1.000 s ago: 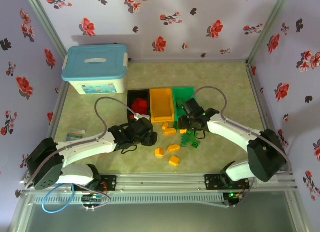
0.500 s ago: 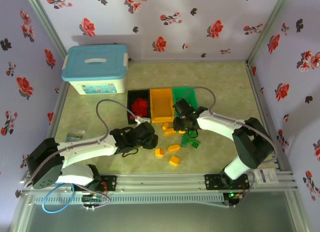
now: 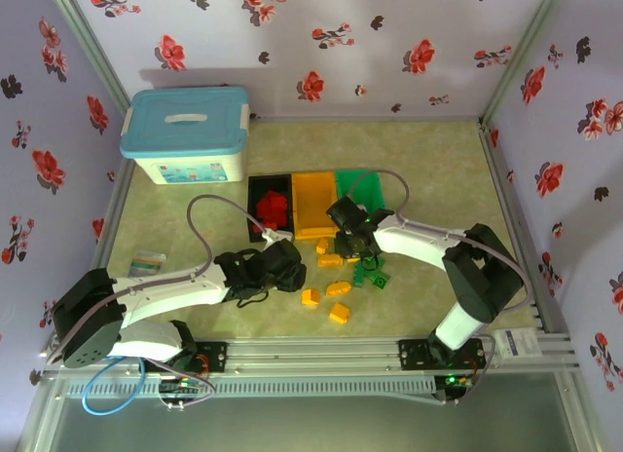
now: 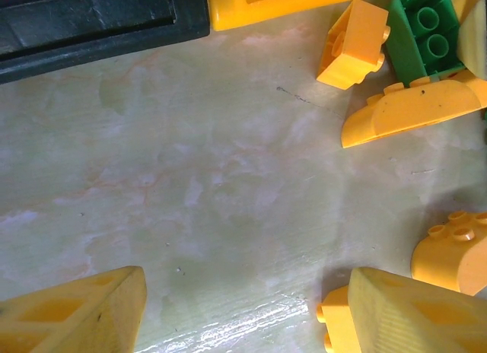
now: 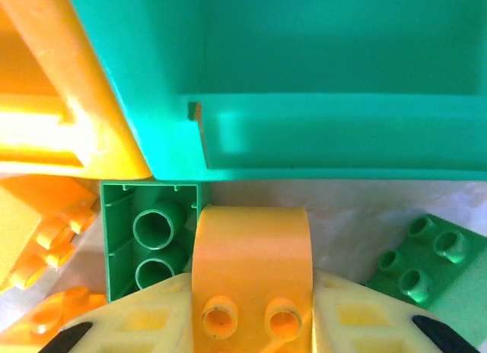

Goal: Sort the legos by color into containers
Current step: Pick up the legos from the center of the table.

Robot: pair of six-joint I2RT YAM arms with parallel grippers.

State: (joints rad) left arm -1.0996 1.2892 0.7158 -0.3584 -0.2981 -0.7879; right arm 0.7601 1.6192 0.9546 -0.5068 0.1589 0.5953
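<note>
Update: right end effector point(image 5: 251, 316) has just clamped an orange brick point(image 5: 251, 246) by the green bin point(image 5: 327, 140); orange bin point(image 5: 46, 64) next; left end effector point(image 4: 243, 311) open, empty.

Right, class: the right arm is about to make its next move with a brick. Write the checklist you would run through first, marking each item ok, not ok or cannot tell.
1. The orange brick sits between the fingers of the right gripper, pressed on both sides: ok.
2. Nothing else gets lifted with it: the upturned green brick lies against its side, outside the fingers: cannot tell.
3. The orange bin is open with room inside: ok.
4. The gripper is lined up with that bin: not ok, it faces the corner of the green bin.
5. The left gripper is open, holds nothing and stands apart from the right arm: ok.
</note>
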